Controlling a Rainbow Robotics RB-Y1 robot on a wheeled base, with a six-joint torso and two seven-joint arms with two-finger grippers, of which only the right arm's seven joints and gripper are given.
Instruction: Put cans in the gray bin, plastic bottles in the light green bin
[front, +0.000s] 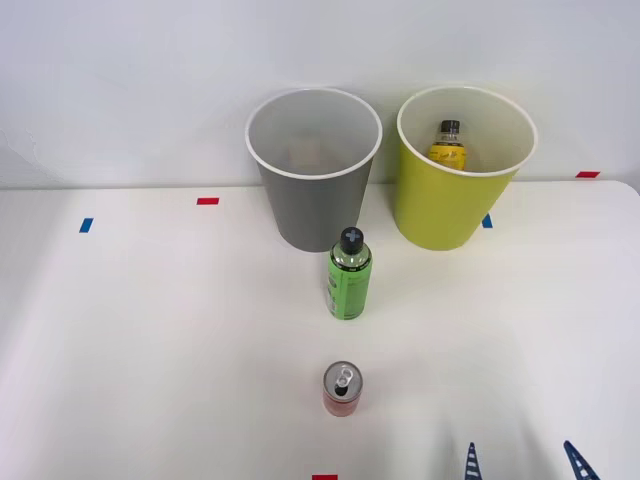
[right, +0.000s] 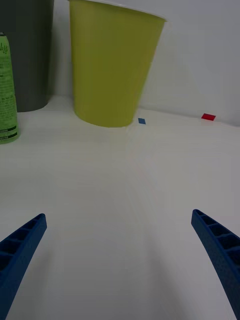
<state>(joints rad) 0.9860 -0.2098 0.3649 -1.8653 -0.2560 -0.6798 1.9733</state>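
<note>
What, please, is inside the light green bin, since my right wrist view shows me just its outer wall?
Observer: A yellow plastic bottle with a black cap stands inside the light green bin.
Operator: Thank you. Is there a can waiting anywhere?
Observer: Yes, a small red can stands upright in front of the green-labelled bottle, nearer the robot.
Operator: And the gray bin?
Observer: I see no can inside the gray bin.
</note>
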